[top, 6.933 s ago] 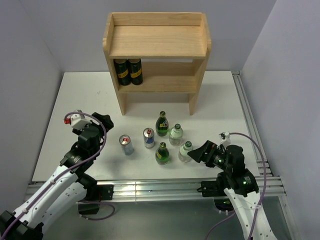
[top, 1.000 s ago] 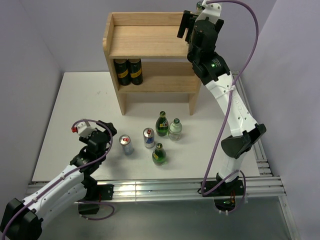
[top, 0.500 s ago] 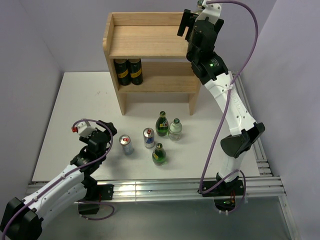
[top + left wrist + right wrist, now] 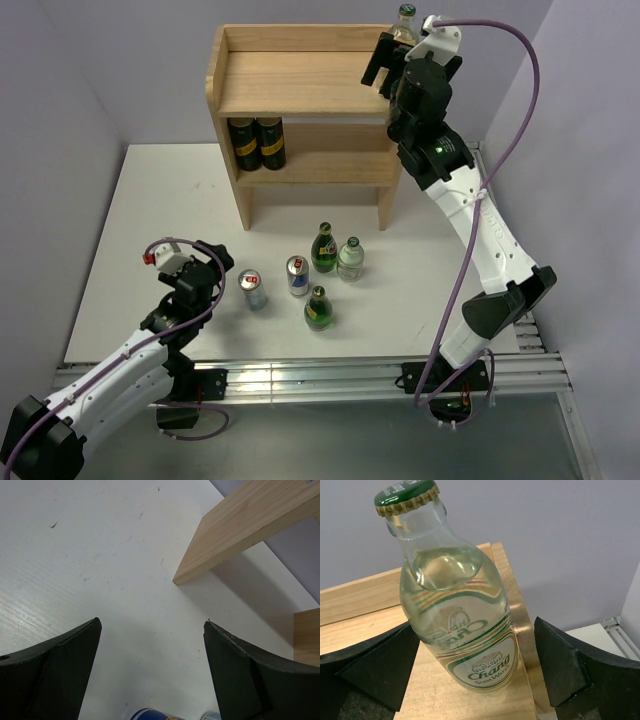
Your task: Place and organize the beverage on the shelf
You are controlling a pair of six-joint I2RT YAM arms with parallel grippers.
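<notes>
The wooden shelf (image 4: 300,85) stands at the back of the table. One clear glass bottle (image 4: 403,18) stands upright on its top tier at the right rear corner. In the right wrist view this bottle (image 4: 465,645) has a green cap and a pale label. My right gripper (image 4: 390,52) is open, with one finger on each side of the bottle (image 4: 475,625) and a gap showing on the right. On the table stand two silver-and-blue cans (image 4: 252,288) (image 4: 298,275), two green bottles (image 4: 323,248) (image 4: 318,308) and a second clear bottle (image 4: 351,258). My left gripper (image 4: 216,258) is open and empty left of the cans (image 4: 151,625).
Two dark containers with yellow labels (image 4: 256,143) stand at the left of the shelf's lower tier. The shelf's left side panel (image 4: 240,525) shows ahead in the left wrist view, with a can top (image 4: 147,714) at the bottom edge. Grey walls close in at left and right.
My right gripper has risen from near the table to the shelf top. The clear bottle now shows standing on the top tier. The left arm has not moved.
</notes>
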